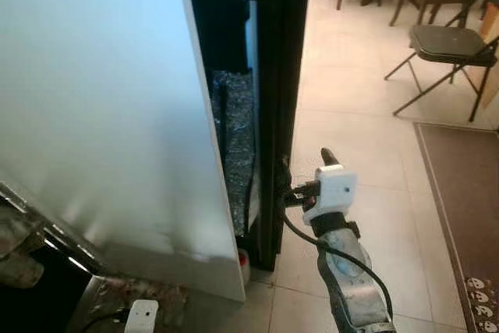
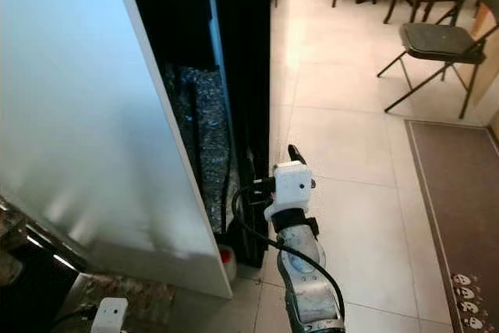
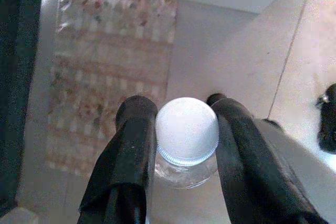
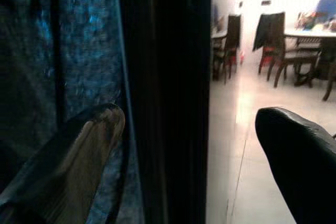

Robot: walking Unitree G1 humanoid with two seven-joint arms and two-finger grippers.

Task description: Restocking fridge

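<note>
Right gripper (image 4: 189,145) reaching at the black edge of the fridge door (image 1: 277,115), left gripper (image 3: 181,145) carrying a bottle.

The right gripper's fingers are standing spread apart, one on each side of the door edge, closing on nothing. The left gripper is clamping a clear plastic bottle (image 3: 186,153) just below its white cap (image 3: 187,128), hanging low over the tiled floor (image 1: 351,107) beside the white fridge side (image 1: 101,99).

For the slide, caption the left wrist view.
Left end effector gripping a white-capped clear bottle above the tiled floor.
</note>
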